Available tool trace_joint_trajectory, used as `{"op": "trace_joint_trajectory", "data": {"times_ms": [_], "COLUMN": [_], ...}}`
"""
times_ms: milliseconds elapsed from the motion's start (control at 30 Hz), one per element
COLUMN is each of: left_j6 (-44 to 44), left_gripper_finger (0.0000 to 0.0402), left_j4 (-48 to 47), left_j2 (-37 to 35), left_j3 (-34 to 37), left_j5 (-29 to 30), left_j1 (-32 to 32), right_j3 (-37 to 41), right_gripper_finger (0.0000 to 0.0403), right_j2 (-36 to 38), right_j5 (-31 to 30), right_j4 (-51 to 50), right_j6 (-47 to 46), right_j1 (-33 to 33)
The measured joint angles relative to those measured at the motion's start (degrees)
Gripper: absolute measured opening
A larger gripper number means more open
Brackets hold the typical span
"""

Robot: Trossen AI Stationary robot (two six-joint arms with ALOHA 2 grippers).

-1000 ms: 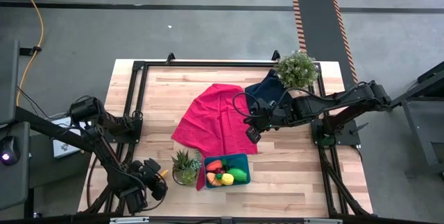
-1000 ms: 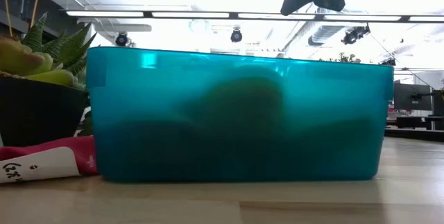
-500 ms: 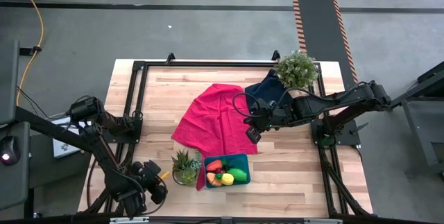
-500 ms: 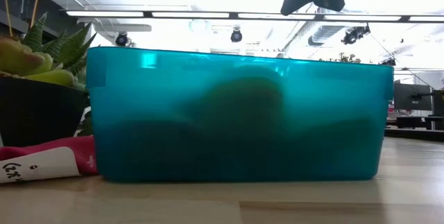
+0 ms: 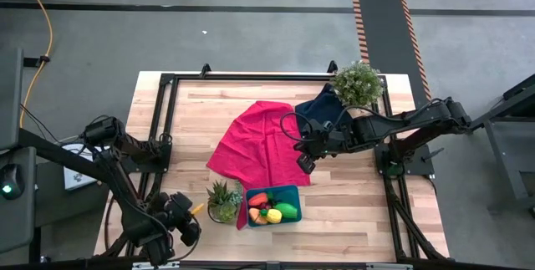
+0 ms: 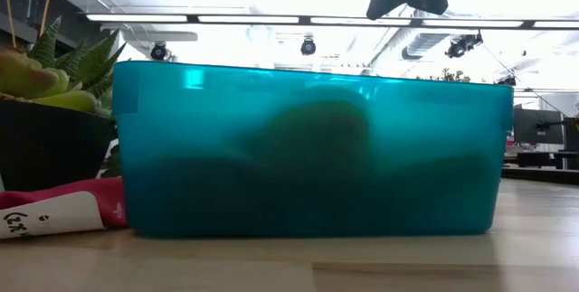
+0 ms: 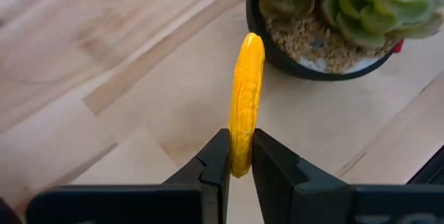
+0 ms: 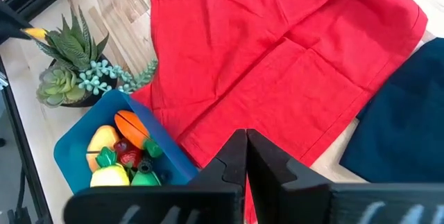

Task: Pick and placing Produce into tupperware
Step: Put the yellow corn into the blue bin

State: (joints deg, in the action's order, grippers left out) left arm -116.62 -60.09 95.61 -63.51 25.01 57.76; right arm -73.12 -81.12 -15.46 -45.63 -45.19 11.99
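High view: a pale plank table [image 5: 351, 211] carries a teal tub [image 5: 294, 195] near its front edge, rounded at the corners and filled with glossy toy produce: a red-orange carrot [image 5: 258, 199], a green oval [image 5: 287, 211], and a yellow piece [image 5: 273, 216]. A crumpled red cloth [image 5: 259, 145] spreads across the middle, with a navy cloth [image 5: 322, 103] and a bushy plant [image 5: 357, 84] behind it. A spiky succulent [image 5: 221, 199] stands just left of the tub. The left gripper [image 5: 191, 217] sits near the front left corner, pinching a thin yellow stick [image 5: 196, 210] that points toward the succulent. The right gripper [image 5: 304, 163] hangs over the red cloth's right edge.

Low view: the tub's translucent wall [image 6: 308, 147] fills the frame, dark rounded shapes showing dimly through it. The succulent's black pot [image 6: 54, 152] stands at the left, over a strip of red cloth [image 6: 63, 206].

Left wrist view: the two dark fingers [image 7: 214, 165] clamp the lower end of the stick [image 7: 247, 96], which is ridged, slightly curved and waxy. Its far tip is near the pot's rim [image 7: 291, 64], which holds gravel and fleshy green rosettes.

Right wrist view: the fingers [image 8: 234, 156] are pressed together with nothing between them, above the smooth, lightly creased red cloth [image 8: 277, 64]. The tub [image 8: 73, 144] lies beyond with the produce inside.
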Motion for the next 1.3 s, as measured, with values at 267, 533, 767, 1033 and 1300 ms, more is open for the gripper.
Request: {"op": "trace_joint_trajectory", "data": {"times_ms": [267, 533, 767, 1033, 1300], "left_j6": [0.0, 0.0, -0.1, 1.4, 6.4], "left_gripper_finger": [0.0044, 0.0044, 0.0044, 0.0044, 0.0044], "left_j4": [-8.2, -16.9, -25.1, -29.9, -29.9], "left_j2": [0.0, 0.0, 0.0, -0.4, -4.8], "left_j3": [-4.5, -9.9, -15.3, -20.4, -22.8], "left_j5": [1.2, 3.4, 6.8, 12.8, 16.0], "left_j1": [0.0, 0.0, 0.0, 0.0, -3.0], "right_j3": [0.0, 0.0, 0.0, 0.0, 0.0], "right_gripper_finger": [0.0002, 0.0002, 0.0002, 0.0002, 0.0002], "right_j2": [0.0, 0.0, 0.0, 0.0, 0.0], "right_j5": [0.0, 0.0, 0.0, 0.0, 0.0], "right_j4": [0.0, 0.0, 0.0, 0.0, 0.4], "right_j6": [0.3, 0.3, 0.3, 0.3, 0.3], "right_j1": [0.0, 0.0, 0.0, 0.0, 0.0]}}
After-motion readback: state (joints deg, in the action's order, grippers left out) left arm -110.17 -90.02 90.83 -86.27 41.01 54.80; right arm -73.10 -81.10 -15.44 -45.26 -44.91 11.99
